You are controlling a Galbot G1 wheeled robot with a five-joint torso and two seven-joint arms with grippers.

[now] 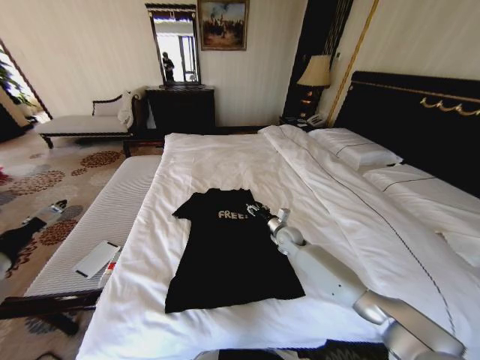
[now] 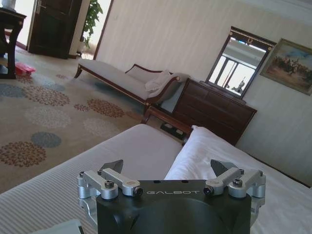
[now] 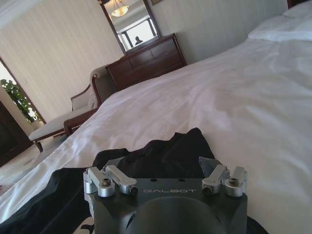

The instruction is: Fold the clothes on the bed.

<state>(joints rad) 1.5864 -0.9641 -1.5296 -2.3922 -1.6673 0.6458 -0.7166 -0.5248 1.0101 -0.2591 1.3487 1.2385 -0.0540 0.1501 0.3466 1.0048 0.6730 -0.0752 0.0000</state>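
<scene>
The white bed [image 1: 225, 161] is taking most of the room in my head view, and the black T-shirt [image 1: 229, 251] is lying flat on its duvet near the foot, with my right gripper [image 1: 260, 211] resting at the shirt's right sleeve. My right wrist view is showing what the head view is hiding: these jaws are standing apart just over the dark cloth, gripping nothing. My left gripper [image 2: 168, 170] is hanging with jaws wide apart beside the bed edge, and the shirt's far sleeve is lying flat in clear sight.
</scene>
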